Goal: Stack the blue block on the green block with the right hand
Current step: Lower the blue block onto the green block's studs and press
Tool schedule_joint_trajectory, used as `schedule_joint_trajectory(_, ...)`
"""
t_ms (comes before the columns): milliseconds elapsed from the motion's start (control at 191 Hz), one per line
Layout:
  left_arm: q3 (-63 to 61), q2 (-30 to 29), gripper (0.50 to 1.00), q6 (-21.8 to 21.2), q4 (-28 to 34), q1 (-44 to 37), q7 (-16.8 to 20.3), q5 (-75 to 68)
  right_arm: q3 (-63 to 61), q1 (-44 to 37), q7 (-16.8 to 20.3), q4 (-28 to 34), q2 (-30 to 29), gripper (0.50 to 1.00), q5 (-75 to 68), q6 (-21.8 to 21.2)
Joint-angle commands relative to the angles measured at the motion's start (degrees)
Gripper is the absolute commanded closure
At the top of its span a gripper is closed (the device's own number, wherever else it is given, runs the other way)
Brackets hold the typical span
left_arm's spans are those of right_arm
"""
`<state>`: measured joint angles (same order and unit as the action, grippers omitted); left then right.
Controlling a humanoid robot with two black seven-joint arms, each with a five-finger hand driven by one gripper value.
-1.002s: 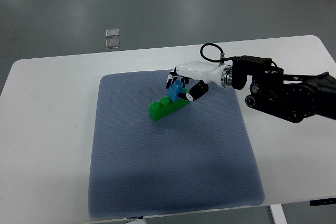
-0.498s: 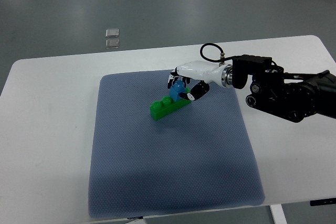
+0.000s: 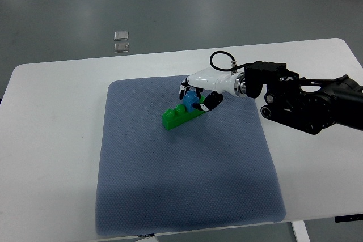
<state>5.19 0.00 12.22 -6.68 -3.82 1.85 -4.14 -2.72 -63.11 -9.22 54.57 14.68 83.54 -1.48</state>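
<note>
A long green block (image 3: pixel 177 117) lies at an angle on the blue-grey mat (image 3: pixel 181 174), a little behind the mat's middle. The small blue block (image 3: pixel 191 100) sits at the green block's right end, touching its top. My right hand (image 3: pixel 195 97) comes in from the right edge, its white and black fingers (image 3: pixel 185 88) curled around the blue block. The hand hides part of the blue block and the green block's right end. No left arm shows.
The mat covers much of a white table (image 3: pixel 51 140). My right arm's black forearm (image 3: pixel 306 106) stretches over the table's right side. Two small clear squares (image 3: pixel 121 41) lie on the grey floor beyond the table's far edge.
The right hand has shifted slightly down with the blue block, pressing it lower onto the green block's right end. The green block has stayed in place.
</note>
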Motion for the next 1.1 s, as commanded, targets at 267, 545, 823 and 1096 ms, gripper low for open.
schedule_joint_trajectory(267,0.0,0.0,0.500,0.0,0.0,0.0,0.0,0.0,0.0,0.0,0.0,-1.0,-1.3,0.985,0.2,0.1)
schedule_joint_trajectory(545,0.0,0.0,0.500,0.0,0.0,0.0,0.0,-0.1,0.1,0.0,-0.1,-1.8,-1.7,0.985,1.4,0.1)
schedule_joint_trajectory(823,0.0,0.0,0.500,0.0,0.0,0.0,0.0,0.0,0.1,0.1,-0.2,-1.8,-1.7,0.983,1.4,0.1)
schedule_joint_trajectory(1096,0.0,0.0,0.500,0.0,0.0,0.0,0.0,0.0,-0.4,-0.1,-0.1,-1.8,-1.7,0.740,0.1,0.3)
